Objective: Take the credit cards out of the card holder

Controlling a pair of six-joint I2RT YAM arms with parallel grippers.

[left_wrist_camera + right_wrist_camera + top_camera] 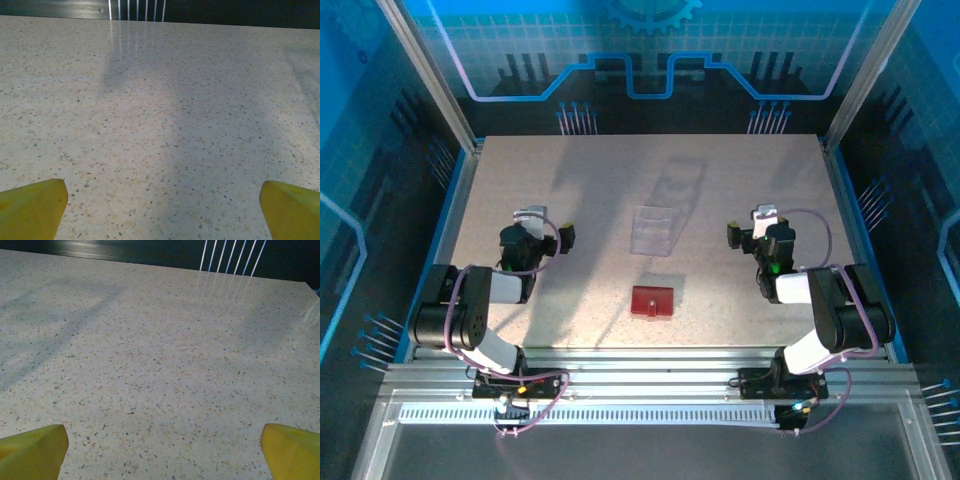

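To my left, a blue grid-patterned side panel (360,200) closes in the cell. My left gripper (548,226) hangs low over the speckled beige table (570,170), its yellow fingers (30,210) spread wide with nothing but tabletop between them. At mid-table stands a clear plastic box (655,230). Closer to me the red card holder (652,301) lies flat, well apart from both arms. The back wall carries a blue gear emblem (650,10). On the right, my right gripper (750,226) is spread just as wide and holds nothing.
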